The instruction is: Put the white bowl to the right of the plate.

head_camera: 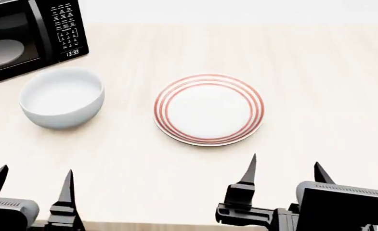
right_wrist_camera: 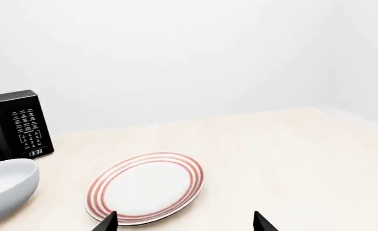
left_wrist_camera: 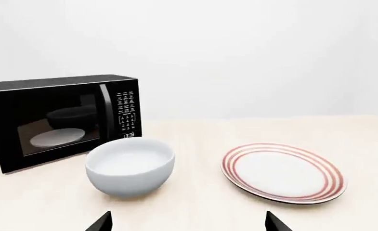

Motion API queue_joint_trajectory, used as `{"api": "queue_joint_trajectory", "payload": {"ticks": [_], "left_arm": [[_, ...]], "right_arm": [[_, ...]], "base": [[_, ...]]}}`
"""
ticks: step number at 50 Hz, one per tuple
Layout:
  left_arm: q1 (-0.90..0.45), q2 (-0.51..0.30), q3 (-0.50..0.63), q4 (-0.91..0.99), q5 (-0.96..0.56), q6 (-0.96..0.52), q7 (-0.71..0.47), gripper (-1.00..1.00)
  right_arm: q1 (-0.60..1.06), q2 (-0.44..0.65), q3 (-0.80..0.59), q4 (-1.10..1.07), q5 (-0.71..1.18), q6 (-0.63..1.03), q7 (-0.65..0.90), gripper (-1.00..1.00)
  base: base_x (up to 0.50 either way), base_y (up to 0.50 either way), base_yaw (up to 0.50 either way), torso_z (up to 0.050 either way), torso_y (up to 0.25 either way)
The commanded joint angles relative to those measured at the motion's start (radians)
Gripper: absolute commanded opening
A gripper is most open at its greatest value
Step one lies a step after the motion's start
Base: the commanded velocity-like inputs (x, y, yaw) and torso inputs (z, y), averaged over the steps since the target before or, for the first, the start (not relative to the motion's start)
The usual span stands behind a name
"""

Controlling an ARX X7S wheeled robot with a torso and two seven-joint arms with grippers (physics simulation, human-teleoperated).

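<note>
The white bowl [head_camera: 62,97] stands upright on the pale table, left of the plate [head_camera: 209,109], which has red rings near its rim. The bowl also shows in the left wrist view [left_wrist_camera: 131,165] and at the edge of the right wrist view [right_wrist_camera: 6,190]; the plate shows there too [left_wrist_camera: 282,172] [right_wrist_camera: 146,187]. My left gripper [head_camera: 33,185] is open and empty at the table's near edge, short of the bowl. My right gripper [head_camera: 284,173] is open and empty, near the front edge below the plate.
A black microwave [head_camera: 28,36] with its door shut stands at the back left, just behind the bowl; a pale disc shows through its door. The table [head_camera: 323,86] stretches bare to the right of the plate. A white wall stands behind.
</note>
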Motion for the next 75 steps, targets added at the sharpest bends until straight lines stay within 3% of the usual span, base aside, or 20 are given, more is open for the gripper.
{"api": "queue_joint_trajectory", "payload": {"ticks": [1, 3, 26, 31, 32, 54, 75], "left_arm": [[-0.052, -0.026, 0.001, 0.167, -0.043, -0.172, -0.005, 1.00], [-0.051, -0.028, 0.000, 0.167, -0.046, -0.168, -0.006, 1.00], [-0.042, -0.043, 0.000, 0.157, -0.079, -0.148, -0.025, 1.00], [-0.047, -0.047, -0.004, 0.162, -0.089, -0.155, -0.030, 1.00], [-0.047, -0.047, -0.004, 0.162, -0.090, -0.156, -0.030, 1.00], [-0.049, -0.064, -0.003, 0.169, -0.105, -0.144, -0.055, 1.00], [-0.057, -0.083, -0.004, 0.190, -0.105, -0.141, -0.085, 1.00]], "right_arm": [[0.096, 0.013, 0.056, -0.168, 0.100, 0.225, 0.025, 1.00], [0.099, 0.006, 0.102, -0.175, 0.171, 0.252, -0.015, 1.00], [0.080, 0.024, 0.098, -0.163, 0.227, 0.224, -0.004, 1.00], [0.067, 0.046, 0.076, -0.192, 0.231, 0.192, -0.022, 1.00], [0.035, 0.052, 0.067, -0.192, 0.226, 0.102, -0.069, 1.00], [0.099, 0.066, 0.047, -0.167, 0.209, 0.152, 0.019, 1.00], [0.134, 0.080, 0.026, -0.136, 0.193, 0.143, 0.063, 1.00]], "base": [[0.00, 0.00, 0.00, 0.000, 0.000], [0.16, 0.40, 0.00, 0.000, 0.000], [0.26, 0.50, 0.00, 0.000, 0.000], [0.02, 0.01, 0.00, 0.000, 0.000], [0.19, 0.00, 0.00, 0.000, 0.000], [0.50, -0.22, 0.00, 0.000, 0.000], [0.20, 0.00, 0.00, 0.000, 0.001]]}}
